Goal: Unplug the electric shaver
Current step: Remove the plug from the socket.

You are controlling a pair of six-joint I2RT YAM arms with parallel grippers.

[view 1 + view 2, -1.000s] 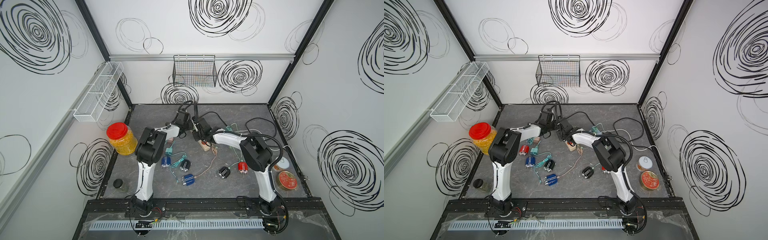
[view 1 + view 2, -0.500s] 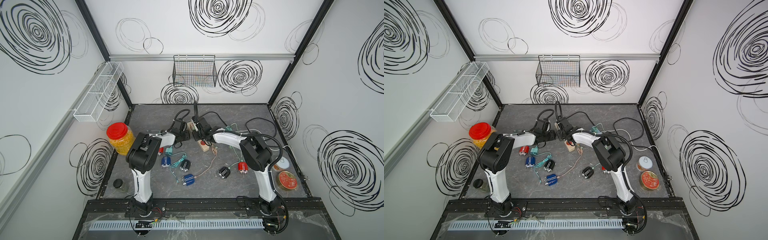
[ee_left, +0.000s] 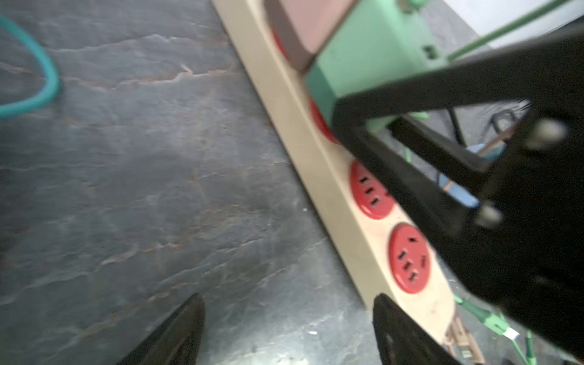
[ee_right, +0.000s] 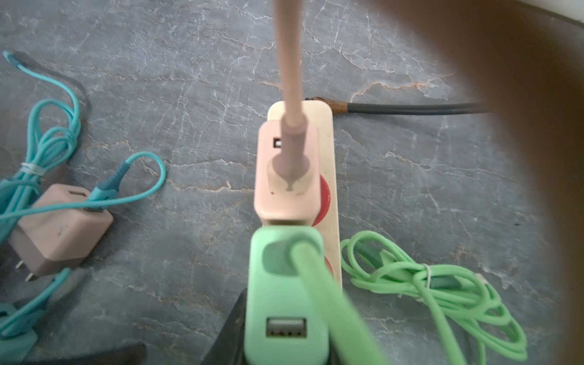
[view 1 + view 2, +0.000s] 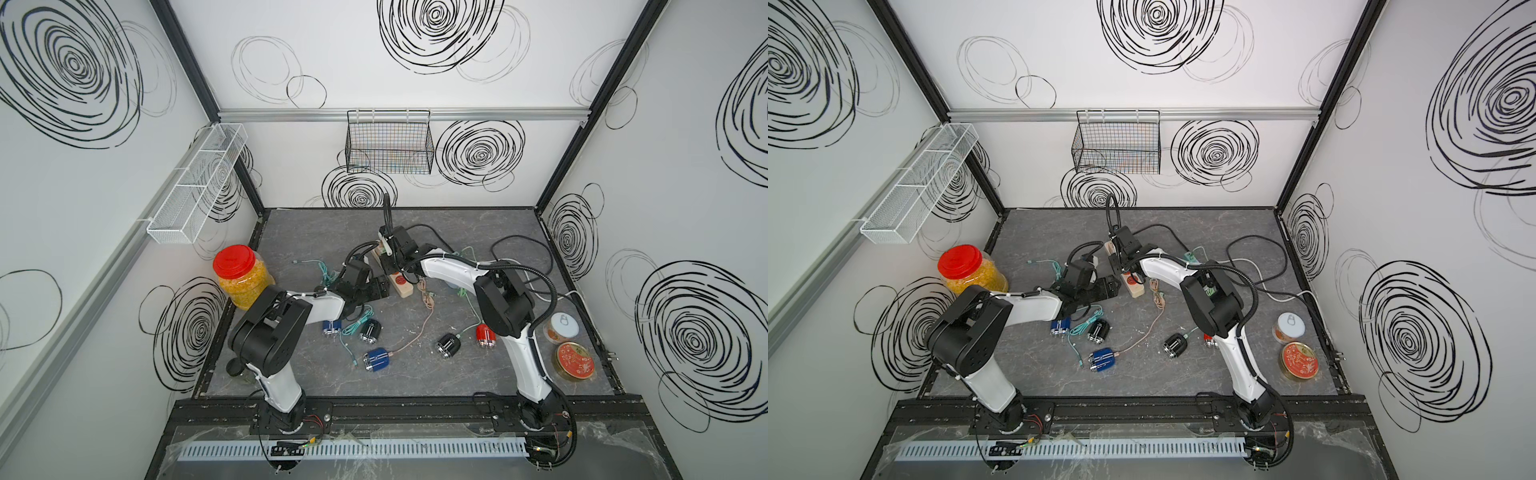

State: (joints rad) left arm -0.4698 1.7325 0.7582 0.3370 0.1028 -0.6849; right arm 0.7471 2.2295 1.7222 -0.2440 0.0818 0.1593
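A beige power strip (image 5: pixel 401 284) with red sockets lies mid-table, with a pink adapter (image 4: pixel 287 180) and a green adapter (image 4: pixel 284 284) plugged in. My right gripper (image 4: pixel 284 316) is shut on the green adapter from above. My left gripper (image 3: pixel 289 316) stands open over bare table beside the strip's near end (image 3: pixel 420 303), holding nothing. Several small cylindrical shavers lie in front; a black one (image 5: pixel 448 345) has a green cable on it and a blue one (image 5: pixel 376 360) a pinkish cable.
An unplugged pink adapter (image 4: pixel 60 227) with a teal cable lies left of the strip, and a coiled green cable (image 4: pixel 426 284) lies on its other side. A red-lidded jar (image 5: pixel 239 274) stands at the left edge, two tins (image 5: pixel 575 360) at the right.
My left gripper has gone from shut to open and drawn back from the far part of the strip toward its near end. The right arm has stayed put.
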